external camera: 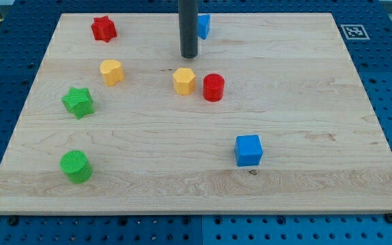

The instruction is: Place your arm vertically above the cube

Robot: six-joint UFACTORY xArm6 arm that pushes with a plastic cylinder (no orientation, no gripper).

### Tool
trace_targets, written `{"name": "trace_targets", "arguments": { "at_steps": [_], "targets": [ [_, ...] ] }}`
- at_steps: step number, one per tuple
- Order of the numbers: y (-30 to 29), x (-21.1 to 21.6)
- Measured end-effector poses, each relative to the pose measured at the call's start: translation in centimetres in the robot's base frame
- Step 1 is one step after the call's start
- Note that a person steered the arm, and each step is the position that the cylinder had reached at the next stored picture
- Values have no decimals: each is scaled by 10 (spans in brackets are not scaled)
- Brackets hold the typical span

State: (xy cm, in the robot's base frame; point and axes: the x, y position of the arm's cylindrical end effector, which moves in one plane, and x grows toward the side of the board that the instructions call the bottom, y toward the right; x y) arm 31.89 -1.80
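The blue cube (248,150) sits on the wooden board (318,102) at the lower right of centre. My tip (189,56) is the lower end of the dark rod coming down from the view's top, well above and to the left of the cube. It stands just behind the yellow hexagonal block (184,81) without touching it. A second blue block (203,26) shows partly behind the rod at the top; its shape is unclear.
A red cylinder (214,88) sits right of the yellow hexagon. A red star (103,28) is at the top left, another yellow block (112,71) below it, a green star (78,102) and a green cylinder (76,167) at the left. A marker tag (353,31) is at the top right corner.
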Motion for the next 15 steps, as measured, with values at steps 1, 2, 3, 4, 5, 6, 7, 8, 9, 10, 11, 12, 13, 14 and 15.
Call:
{"name": "trace_targets", "arguments": {
  "at_steps": [1,2,3,4,5,6,7,8,9,10,11,12,13,14,15],
  "targets": [
    [0,12],
    [-1,20],
    [9,35],
    [46,36],
    [85,42],
    [99,43],
    [123,68],
    [125,70],
    [125,71],
    [128,78],
    [129,81],
    [132,93],
    [134,103],
    [134,104],
    [134,104]
  ]
}}
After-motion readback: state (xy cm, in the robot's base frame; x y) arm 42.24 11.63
